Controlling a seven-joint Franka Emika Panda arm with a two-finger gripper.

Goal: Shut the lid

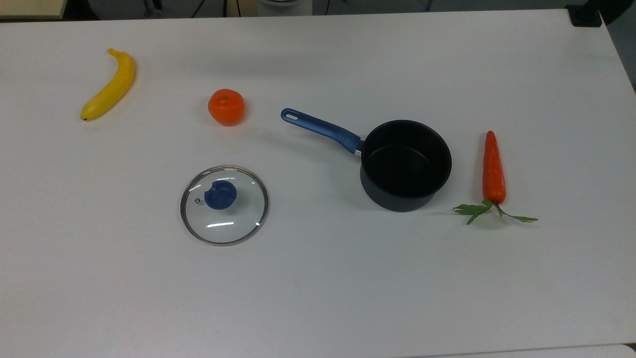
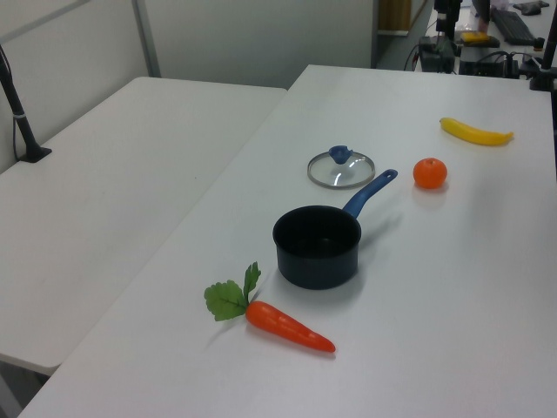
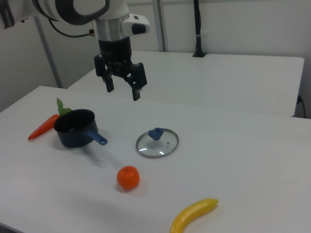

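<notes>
Nothing is done yet: the glass lid (image 1: pixel 224 205), round, metal-rimmed and blue-knobbed, lies flat mid-table, left of the open black pot (image 1: pixel 406 165) in the top view and well apart from it. It must be lifted and set on top. In the right view the gripper (image 3: pixel 123 87) hangs empty, fingers wide.

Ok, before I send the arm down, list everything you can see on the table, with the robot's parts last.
lid: 1, clear glass with blue knob, flat on the table at the top view's lower left of the saucepan
saucepan: 1, black with blue handle, uncovered, centre right
tangerine: 1, orange, above the lid
banana: 1, yellow, far left
carrot: 1, orange with green leaves, right of the saucepan
table: 1, white
gripper: 1, black, open, raised above the table
</notes>
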